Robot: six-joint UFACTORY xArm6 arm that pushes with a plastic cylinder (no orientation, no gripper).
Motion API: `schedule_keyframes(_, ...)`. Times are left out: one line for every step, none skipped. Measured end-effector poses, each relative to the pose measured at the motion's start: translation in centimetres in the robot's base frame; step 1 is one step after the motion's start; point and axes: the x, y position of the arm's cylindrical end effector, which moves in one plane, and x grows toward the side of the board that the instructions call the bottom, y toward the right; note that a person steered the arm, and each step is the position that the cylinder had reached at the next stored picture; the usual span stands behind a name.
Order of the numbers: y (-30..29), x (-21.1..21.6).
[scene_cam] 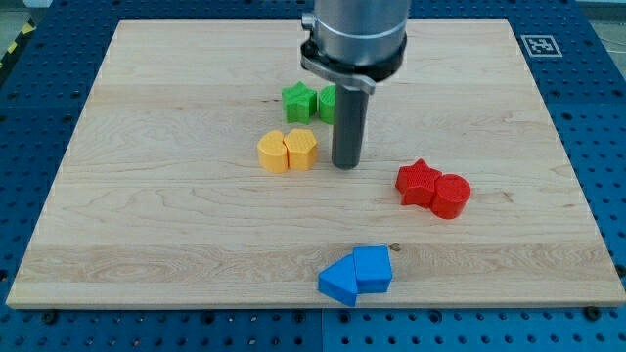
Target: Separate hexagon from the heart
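A yellow heart [273, 152] and a yellow hexagon [301, 149] sit side by side and touching, left of the board's middle. The heart is on the left, the hexagon on the right. My tip [346, 164] rests on the board just to the right of the hexagon, a small gap apart from it. The rod rises from there toward the view's top.
A green star [298, 101] sits above the yellow pair, and a green block [328, 103] beside it is partly hidden by the rod. A red star [418, 182] touches a red cylinder [451, 195] at right. A blue triangle [338, 282] and a blue block [372, 269] touch near the bottom edge.
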Motion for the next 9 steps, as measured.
schedule_keyframes(-0.9, -1.3)
schedule_keyframes(-4.3, -2.7)
schedule_keyframes(-5.0, -4.0)
schedule_keyframes(-6.3, -4.8)
schedule_keyframes(-6.3, -4.1)
schedule_keyframes(-5.8, -3.2)
schedule_keyframes(-5.8, -3.0)
schedule_keyframes(-6.5, -3.2)
schedule_keyframes(-8.2, -3.9)
